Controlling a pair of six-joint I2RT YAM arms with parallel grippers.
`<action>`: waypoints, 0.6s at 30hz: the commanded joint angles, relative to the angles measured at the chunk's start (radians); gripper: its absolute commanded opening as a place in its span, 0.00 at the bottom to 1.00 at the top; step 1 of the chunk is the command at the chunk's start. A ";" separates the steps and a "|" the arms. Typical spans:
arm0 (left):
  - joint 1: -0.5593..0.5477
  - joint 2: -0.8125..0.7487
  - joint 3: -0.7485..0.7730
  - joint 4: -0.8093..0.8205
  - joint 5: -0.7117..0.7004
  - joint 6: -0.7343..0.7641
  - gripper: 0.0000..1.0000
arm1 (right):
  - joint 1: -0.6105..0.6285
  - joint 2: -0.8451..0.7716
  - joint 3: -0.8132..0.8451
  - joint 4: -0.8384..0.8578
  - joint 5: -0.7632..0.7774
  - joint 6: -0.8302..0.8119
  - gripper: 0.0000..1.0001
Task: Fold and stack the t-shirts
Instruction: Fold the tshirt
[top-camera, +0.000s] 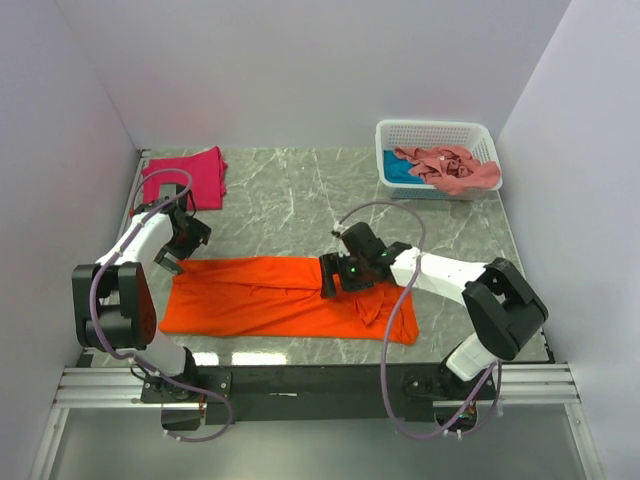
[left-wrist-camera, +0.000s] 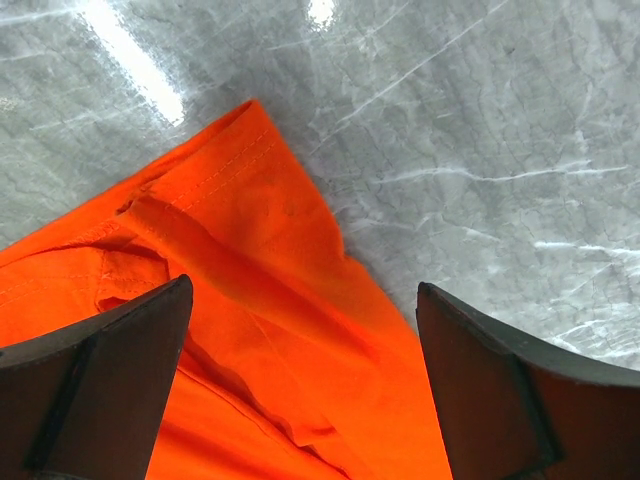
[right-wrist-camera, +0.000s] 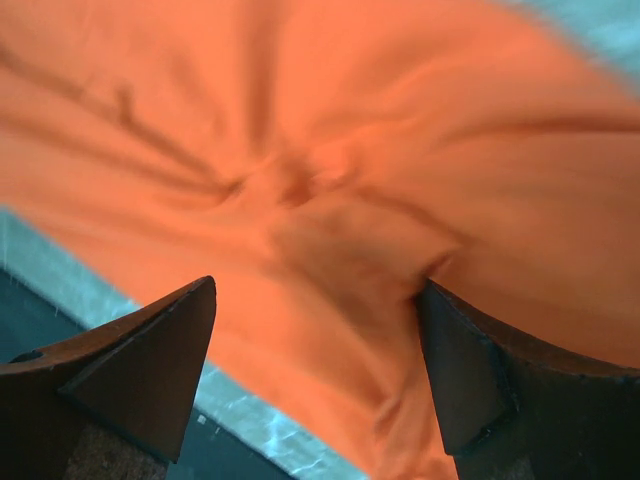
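Note:
The bright orange t-shirt (top-camera: 280, 298) lies on the marble table as a long flat band, and it also shows in the left wrist view (left-wrist-camera: 250, 300) and the right wrist view (right-wrist-camera: 330, 150). My left gripper (top-camera: 172, 258) is open and empty just above the shirt's far left corner; its jaws (left-wrist-camera: 305, 290) straddle that corner. My right gripper (top-camera: 330, 277) is open over the shirt's middle, and its jaws (right-wrist-camera: 318, 288) span wrinkled cloth. The magenta-red t-shirt (top-camera: 185, 178) lies folded at the far left. The salmon-pink t-shirt (top-camera: 450, 168) and the teal-blue t-shirt (top-camera: 398, 170) lie crumpled in the basket.
The white lattice basket (top-camera: 430, 125) stands at the far right corner. White walls enclose the table on the left, back and right. The table's front edge (top-camera: 300, 350) runs just below the orange shirt, with the arm bases in front of it.

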 joint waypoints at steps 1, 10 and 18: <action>0.005 -0.013 0.015 0.002 -0.018 0.022 0.99 | 0.053 -0.044 -0.023 0.040 -0.062 -0.004 0.87; 0.008 -0.027 0.021 -0.002 -0.024 0.022 1.00 | 0.208 -0.162 -0.042 0.009 -0.077 0.004 0.86; 0.007 -0.023 0.056 -0.017 -0.023 0.016 0.99 | 0.219 -0.295 -0.048 -0.052 0.044 0.056 0.86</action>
